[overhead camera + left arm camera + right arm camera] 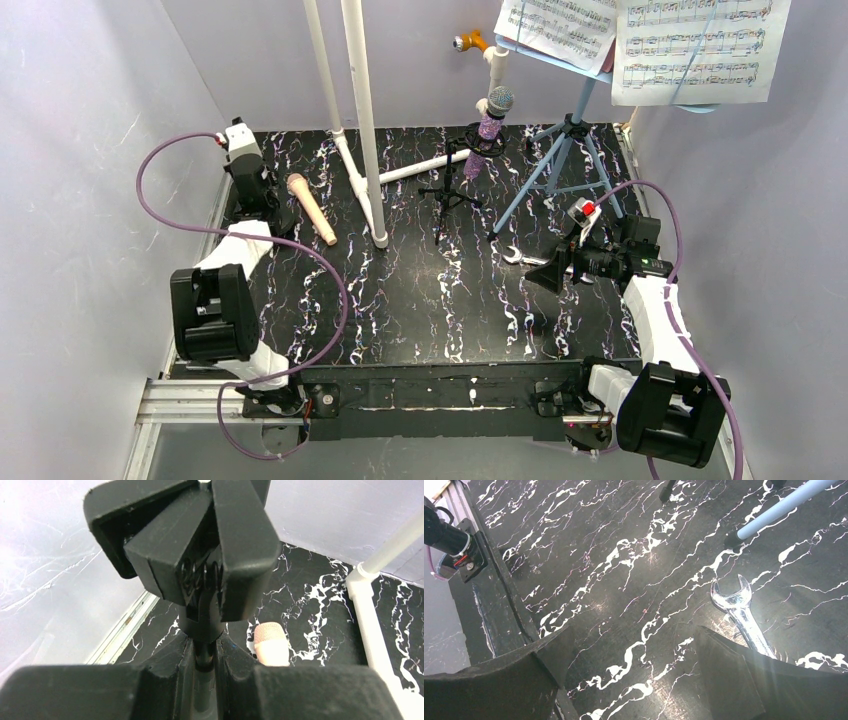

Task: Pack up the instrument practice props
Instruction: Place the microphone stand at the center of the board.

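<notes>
My left gripper [262, 205] [205, 655] at the table's left edge is shut on the thin stem of a black mic holder [200, 555] that fills its wrist view. The peach microphone [311, 208] [270, 642] lies just to its right. The purple glitter microphone [489, 125] stands in the black mic tripod [447, 195] at the back. The light-blue music rack [565, 150] stands on its tripod legs at the back right and carries sheet-music pages [700, 45]. My right gripper [545, 272] [634, 665] is open and empty, low over the table.
A silver wrench [520, 258] [739, 610] lies by my right gripper's far finger. White plastic pipes [360, 120] rise from the table at back centre. One rack leg [774, 510] ends near the wrench. Grey walls enclose the black marbled table [420, 310].
</notes>
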